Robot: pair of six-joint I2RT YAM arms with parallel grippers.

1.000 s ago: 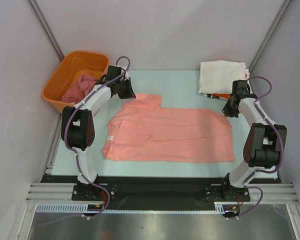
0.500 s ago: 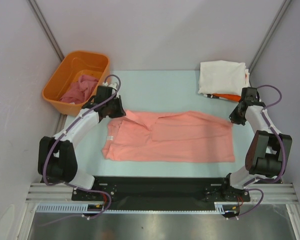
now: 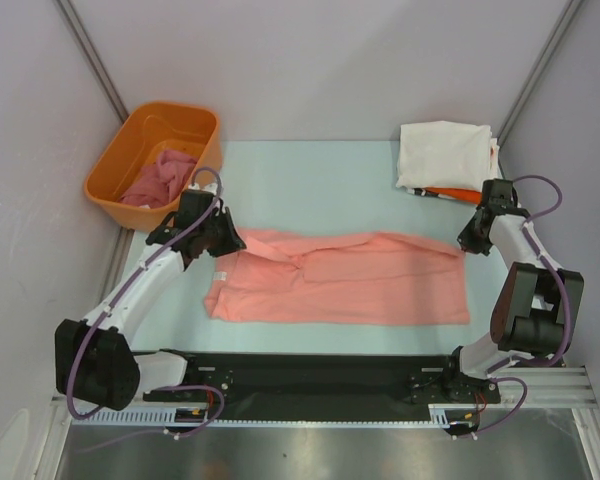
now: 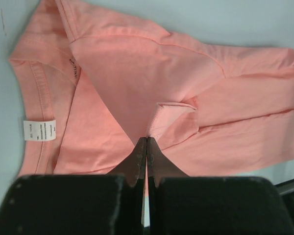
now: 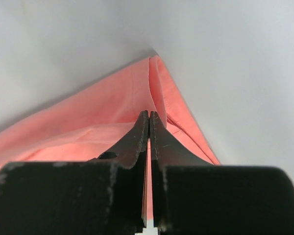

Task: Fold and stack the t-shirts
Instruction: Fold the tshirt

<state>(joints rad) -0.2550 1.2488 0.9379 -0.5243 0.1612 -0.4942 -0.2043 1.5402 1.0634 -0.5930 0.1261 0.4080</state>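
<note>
A salmon-pink t-shirt [image 3: 360, 285] lies across the table, its far part folded over toward the near side. My left gripper [image 3: 227, 240] is shut on the shirt's far left edge; in the left wrist view its jaws [image 4: 146, 139] pinch a fold of the salmon cloth [image 4: 137, 73]. My right gripper [image 3: 466, 240] is shut on the far right corner; the right wrist view shows it [image 5: 149, 113] closed on the hem [image 5: 103, 112]. A rose-pink t-shirt [image 3: 160, 178] lies crumpled in the tub. A cream-white folded t-shirt [image 3: 443, 152] rests on an orange one [image 3: 452, 193] at the back right.
The orange plastic tub [image 3: 180, 106] stands at the back left corner. The pale blue table [image 3: 310, 180] is bounded by grey walls left, right and behind. A white label [image 4: 39, 130] shows at the shirt's collar.
Both grippers drew the shirt's far edge toward the near side, folding it over itself. The left arm swung out left and nearer; the right gripper shifted only slightly.
</note>
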